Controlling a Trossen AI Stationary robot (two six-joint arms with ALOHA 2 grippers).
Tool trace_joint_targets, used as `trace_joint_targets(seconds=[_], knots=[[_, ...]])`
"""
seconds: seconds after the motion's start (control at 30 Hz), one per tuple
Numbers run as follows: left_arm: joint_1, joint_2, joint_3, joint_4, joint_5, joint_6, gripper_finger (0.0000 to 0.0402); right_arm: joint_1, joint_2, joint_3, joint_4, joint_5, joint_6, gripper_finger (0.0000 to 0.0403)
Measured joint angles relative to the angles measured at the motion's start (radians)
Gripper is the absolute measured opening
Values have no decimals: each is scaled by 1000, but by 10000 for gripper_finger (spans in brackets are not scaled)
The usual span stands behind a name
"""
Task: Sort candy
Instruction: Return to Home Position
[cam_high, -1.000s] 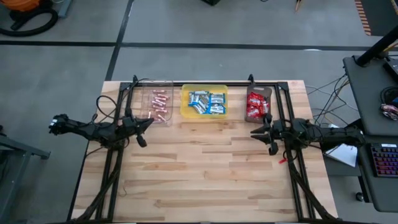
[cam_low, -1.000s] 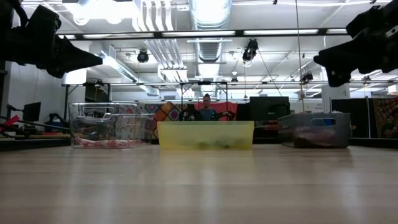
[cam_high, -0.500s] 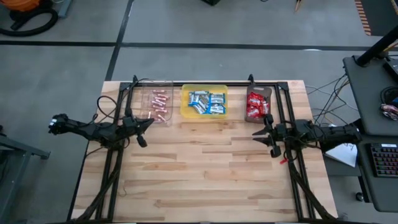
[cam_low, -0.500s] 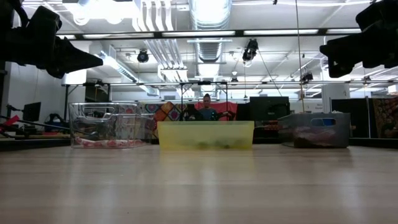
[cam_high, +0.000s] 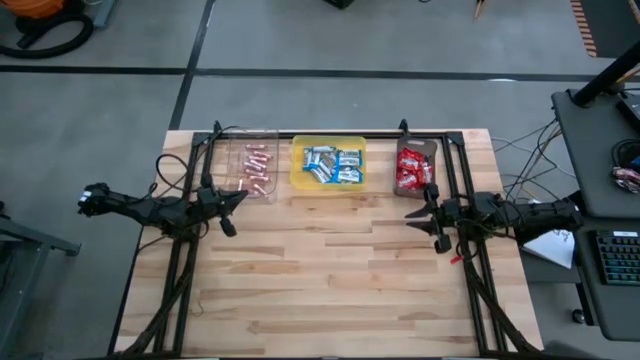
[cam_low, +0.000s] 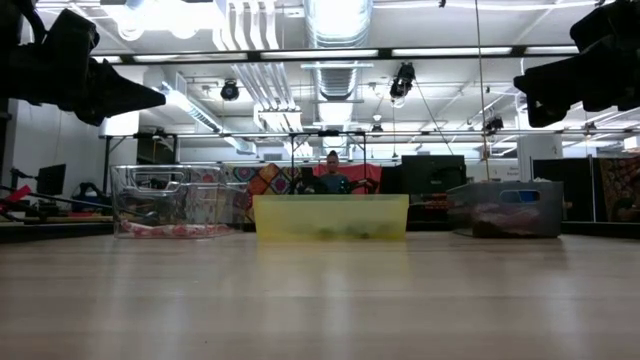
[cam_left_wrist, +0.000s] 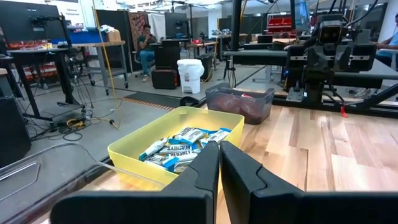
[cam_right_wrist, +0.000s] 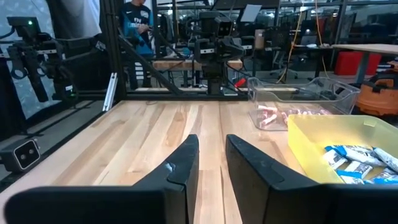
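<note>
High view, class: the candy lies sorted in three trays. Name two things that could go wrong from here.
The right tool hangs close to the dark tray; a wide swing might knock it and spill red candy. A cable loops behind the left tool, near the clear tray; it might snag.

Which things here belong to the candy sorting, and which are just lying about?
Job: pinkish sticks in the clear tray; blue-and-white bars in the yellow tray; red packets in the dark tray; left gripper and right gripper, both empty above the table.
Lying about: small red item hanging from the right arm's cable; keyboard on the side desk; orange vacuum on the floor.
</note>
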Motion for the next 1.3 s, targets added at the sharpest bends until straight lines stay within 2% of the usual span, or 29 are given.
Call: trace_joint_targets(seconds=[0.57, 0.97, 1.3], knots=[[0, 0, 0, 0, 0, 0, 0, 0, 0, 0, 5, 1, 0, 87], [0, 0, 0, 0, 0, 0, 0, 0, 0, 0, 5, 1, 0, 73], [0, 0, 0, 0, 0, 0, 0, 0, 0, 0, 5, 2, 0, 81]])
